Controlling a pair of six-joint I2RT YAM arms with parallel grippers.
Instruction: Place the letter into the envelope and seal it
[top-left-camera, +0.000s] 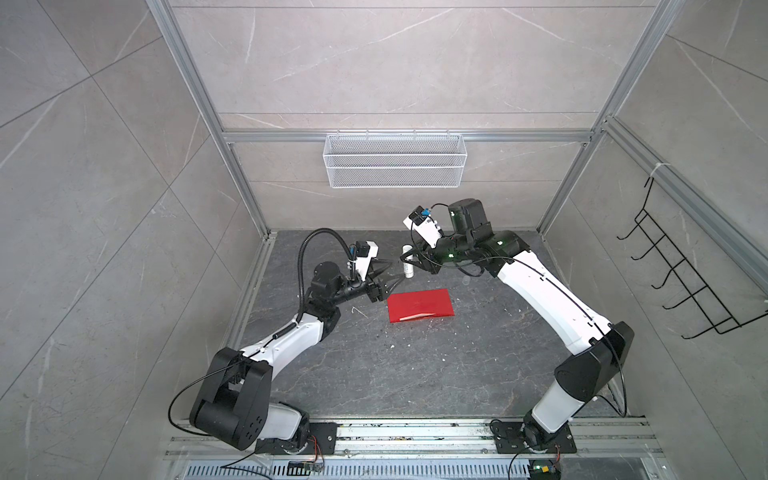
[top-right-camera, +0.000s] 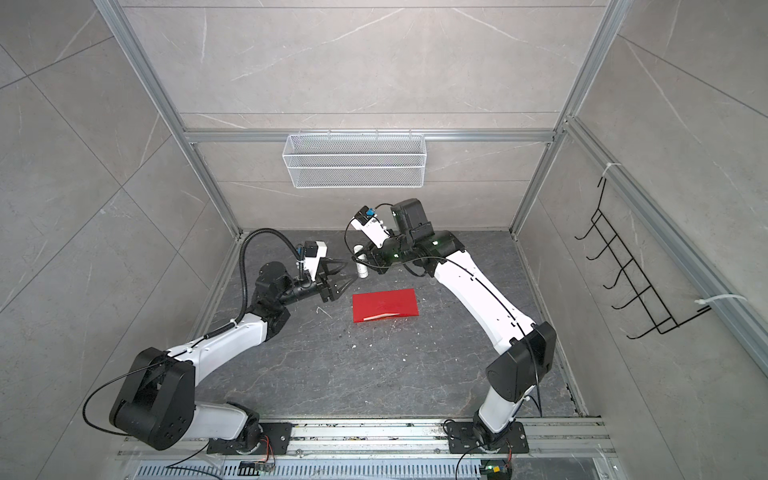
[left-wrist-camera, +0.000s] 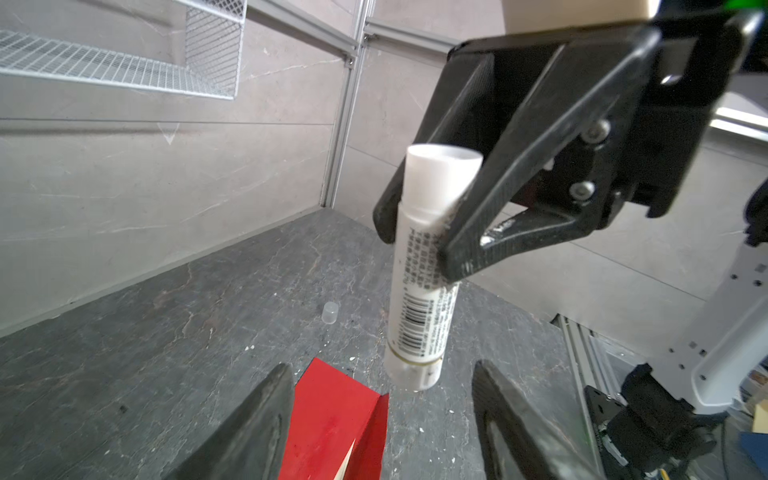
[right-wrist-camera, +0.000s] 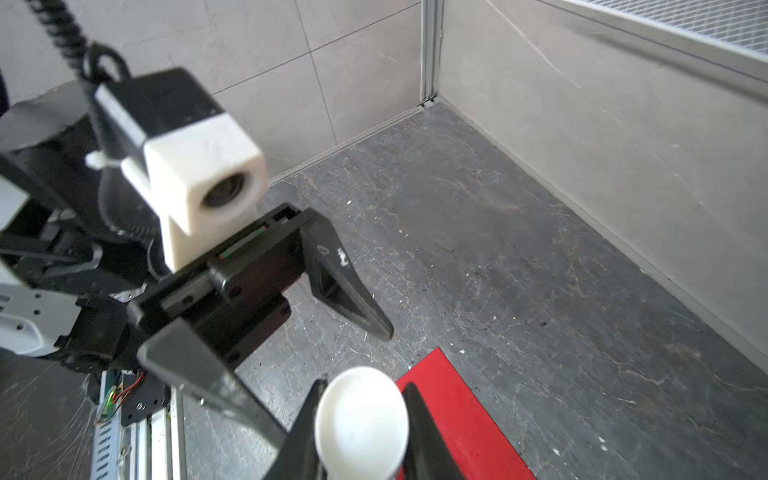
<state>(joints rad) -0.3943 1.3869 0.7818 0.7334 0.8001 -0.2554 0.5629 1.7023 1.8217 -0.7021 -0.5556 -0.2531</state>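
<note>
At table centre, the envelope (top-left-camera: 419, 305) lies flat, long axis 9-to-3 o'clock, a tan sliver of the letter (left-wrist-camera: 346, 465) showing at its near edge. The right gripper (left-wrist-camera: 422, 249), clamped on a glue stick (left-wrist-camera: 419, 324), hangs at the envelope's 12 o'clock; the left gripper (top-left-camera: 395, 273), jaws apart, stands at 11 o'clock.

The right claw (right-wrist-camera: 362, 440) grips a white tube (right-wrist-camera: 360, 415), seen end-on. Opposite, the left claw (right-wrist-camera: 332, 374) stands spread over the dark tabletop (right-wrist-camera: 498, 270), beside the red envelope (right-wrist-camera: 461, 415).
</note>
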